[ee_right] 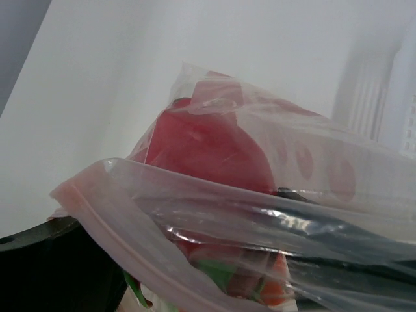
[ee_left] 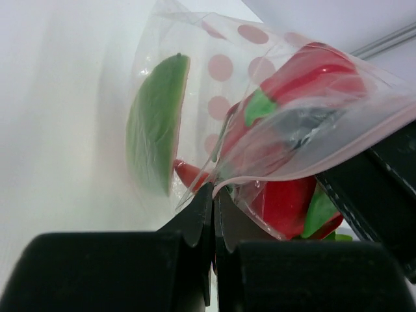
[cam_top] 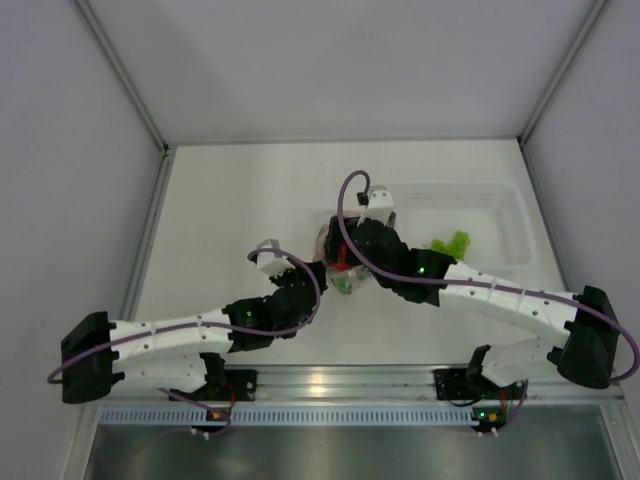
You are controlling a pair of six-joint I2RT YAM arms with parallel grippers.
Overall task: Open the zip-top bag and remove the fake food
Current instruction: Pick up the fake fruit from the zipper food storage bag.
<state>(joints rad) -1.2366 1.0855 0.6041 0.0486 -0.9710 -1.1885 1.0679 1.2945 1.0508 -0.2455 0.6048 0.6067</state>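
1 zip-top bag, fake food inside | left jaws pinch its edge | right jaws spread wide

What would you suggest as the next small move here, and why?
I'd probably close the right claw on the lip of the zip-top bag draped across it: the left claw is shut on the bag's edge, and the fake food is still inside.

Lab robot cell: white table, plain white wall panels, aluminium rail along near edge.
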